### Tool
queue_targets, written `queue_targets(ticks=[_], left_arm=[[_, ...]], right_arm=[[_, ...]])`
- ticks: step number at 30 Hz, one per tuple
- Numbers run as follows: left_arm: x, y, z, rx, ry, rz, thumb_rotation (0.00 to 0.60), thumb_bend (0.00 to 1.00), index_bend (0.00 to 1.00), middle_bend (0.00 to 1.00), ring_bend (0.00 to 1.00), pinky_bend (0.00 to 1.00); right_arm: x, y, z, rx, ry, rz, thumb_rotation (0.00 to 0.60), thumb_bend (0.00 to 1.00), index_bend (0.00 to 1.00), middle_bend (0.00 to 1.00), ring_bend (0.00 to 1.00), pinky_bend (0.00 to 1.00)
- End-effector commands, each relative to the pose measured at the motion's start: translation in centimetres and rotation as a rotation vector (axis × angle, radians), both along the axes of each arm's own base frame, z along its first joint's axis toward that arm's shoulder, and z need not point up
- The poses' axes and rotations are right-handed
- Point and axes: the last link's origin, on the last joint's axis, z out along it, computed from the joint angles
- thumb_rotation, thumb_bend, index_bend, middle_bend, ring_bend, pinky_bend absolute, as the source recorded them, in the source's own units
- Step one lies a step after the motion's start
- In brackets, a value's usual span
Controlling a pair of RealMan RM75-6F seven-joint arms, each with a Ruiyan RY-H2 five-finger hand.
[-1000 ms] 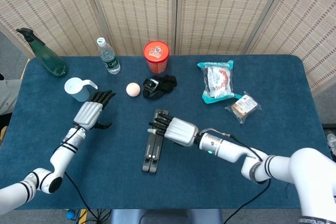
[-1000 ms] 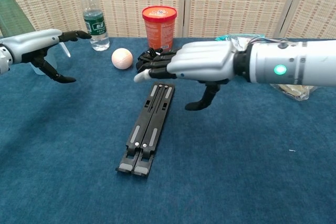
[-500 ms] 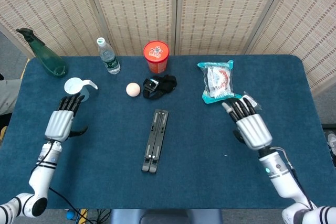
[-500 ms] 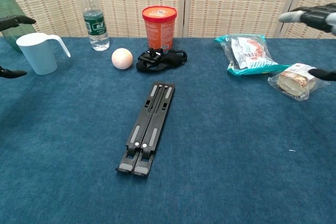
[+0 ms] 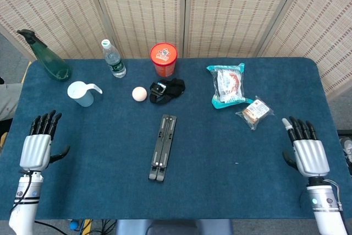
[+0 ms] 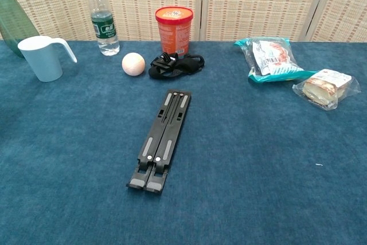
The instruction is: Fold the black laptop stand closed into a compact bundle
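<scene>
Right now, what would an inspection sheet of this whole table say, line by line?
Surface: blue cloth table.
Job's things: black laptop stand lies flat, folded into a narrow bundle, mid-table, untouched.
Clutter: green spray bottle, white cup, water bottle, peach ball, orange tub, black strap bundle, teal snack packet, wrapped sandwich, all along the far half.
Hands: left hand and right hand open, empty, at the table's near corners.
Cables: some along the robot's arms and below the table's near edge.
Surroundings: woven screen panels behind.
</scene>
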Motion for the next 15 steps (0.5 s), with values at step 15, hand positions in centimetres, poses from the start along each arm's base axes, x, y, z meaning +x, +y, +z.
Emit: queue_targets(ticks=[15], left_arm=[[0.8,-2.7,0.1,-0.005,0.015,-0.004,0.6,0.19,0.06,0.01,0.0,0.0]], right_arm=[[-0.5,2.1,1.6,-0.04,-0.002,-0.038,0.6,0.25,0.0,0.05,0.0,0.0]])
